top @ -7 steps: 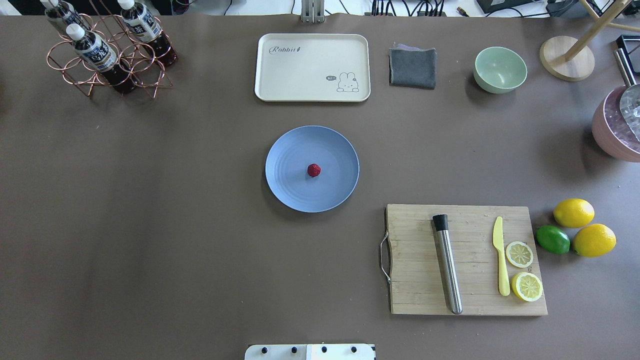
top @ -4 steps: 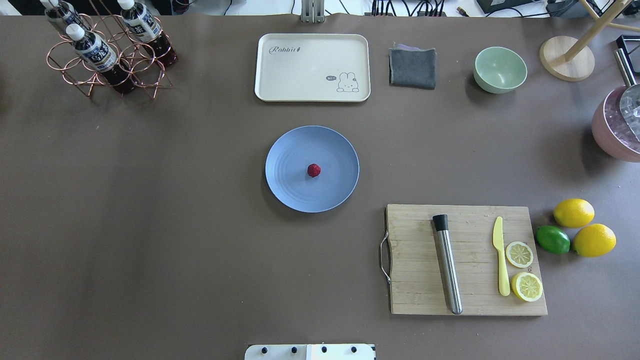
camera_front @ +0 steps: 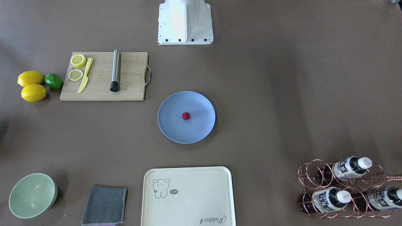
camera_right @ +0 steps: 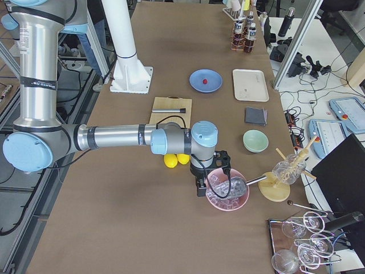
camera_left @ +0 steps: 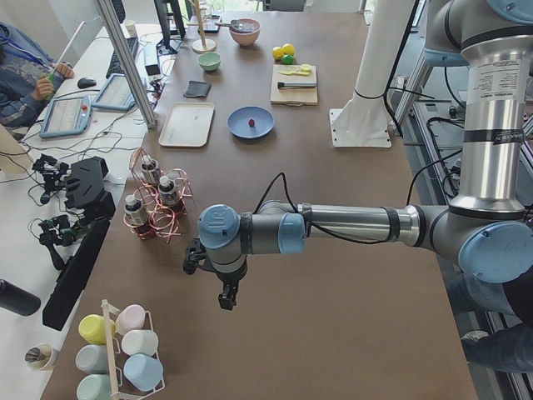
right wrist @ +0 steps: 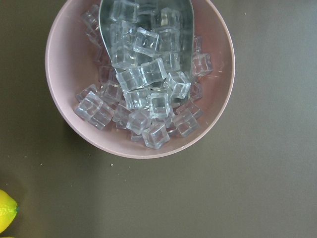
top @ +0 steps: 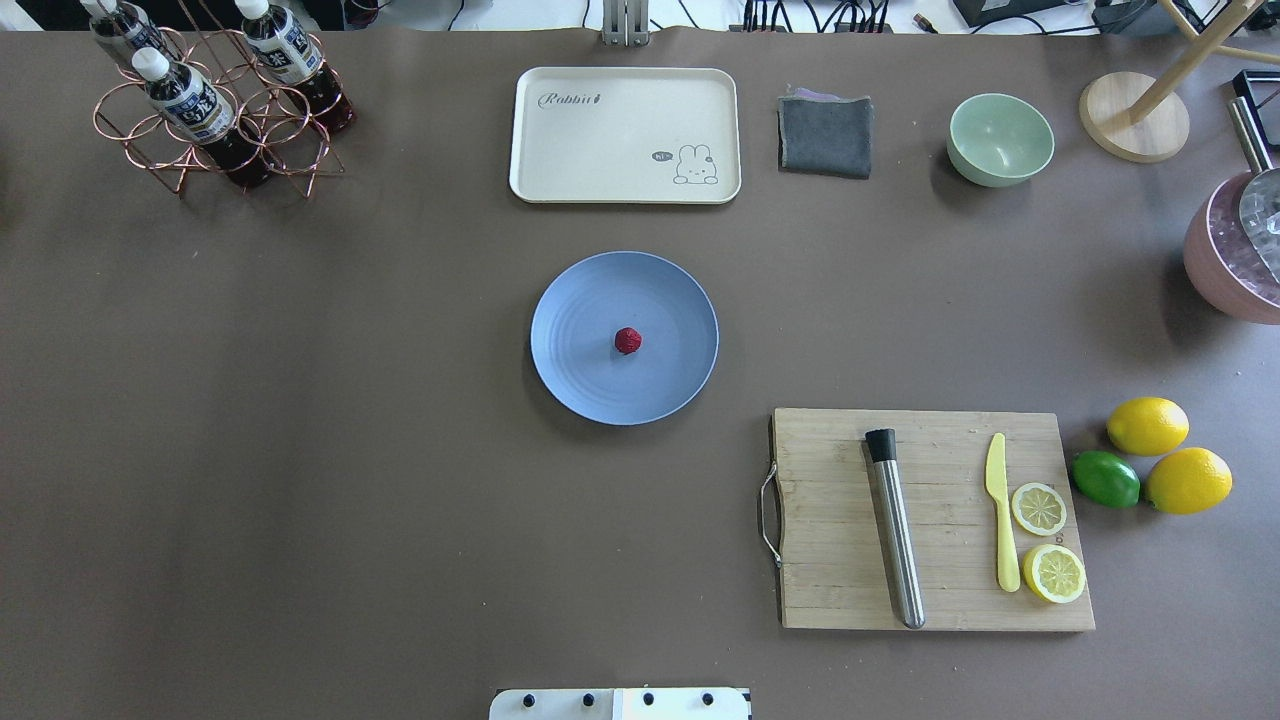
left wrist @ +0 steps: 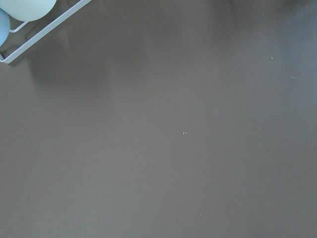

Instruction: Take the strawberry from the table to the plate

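The small dark-red strawberry (top: 628,340) (camera_front: 186,116) lies near the middle of the round light-blue plate (top: 590,385) (camera_front: 176,127), which sits at the centre of the brown table (top: 300,450). Neither arm reaches into the overhead or front views. In the left side view, my left gripper (camera_left: 226,297) hangs over bare table far from the plate. The right side view shows my right gripper (camera_right: 199,188) at a pink bowl of ice cubes (right wrist: 141,79). I cannot tell whether either gripper is open or shut.
A wooden cutting board (top: 935,520) with a steel muddler, yellow knife and lemon halves lies right of the plate. Lemons (top: 1147,425) and a lime (top: 1105,478) sit beyond it. A cream tray (top: 625,135), grey cloth, green bowl (top: 1000,138) and bottle rack (top: 215,95) line the far edge.
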`<action>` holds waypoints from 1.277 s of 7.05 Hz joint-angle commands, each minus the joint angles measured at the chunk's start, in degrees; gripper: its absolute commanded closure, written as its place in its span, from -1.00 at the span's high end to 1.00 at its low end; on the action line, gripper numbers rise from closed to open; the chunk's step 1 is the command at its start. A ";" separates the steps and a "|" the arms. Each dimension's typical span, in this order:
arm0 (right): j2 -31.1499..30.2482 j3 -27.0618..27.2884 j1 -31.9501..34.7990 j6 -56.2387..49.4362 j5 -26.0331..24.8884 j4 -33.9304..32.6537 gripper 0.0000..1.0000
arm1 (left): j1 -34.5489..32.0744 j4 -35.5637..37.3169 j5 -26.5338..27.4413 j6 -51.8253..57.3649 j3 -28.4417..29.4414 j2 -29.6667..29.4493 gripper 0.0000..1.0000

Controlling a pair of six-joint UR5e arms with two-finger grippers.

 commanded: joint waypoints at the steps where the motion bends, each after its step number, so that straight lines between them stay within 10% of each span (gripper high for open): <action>1: -0.01 0.03 0.00 0.00 0.09 0.00 1.00 | 0.00 0.00 0.00 0.00 -0.08 0.22 0.96; 9: -0.45 0.03 0.00 -0.18 0.09 0.00 1.00 | 0.00 -0.18 -3.69 0.09 -0.61 1.98 0.96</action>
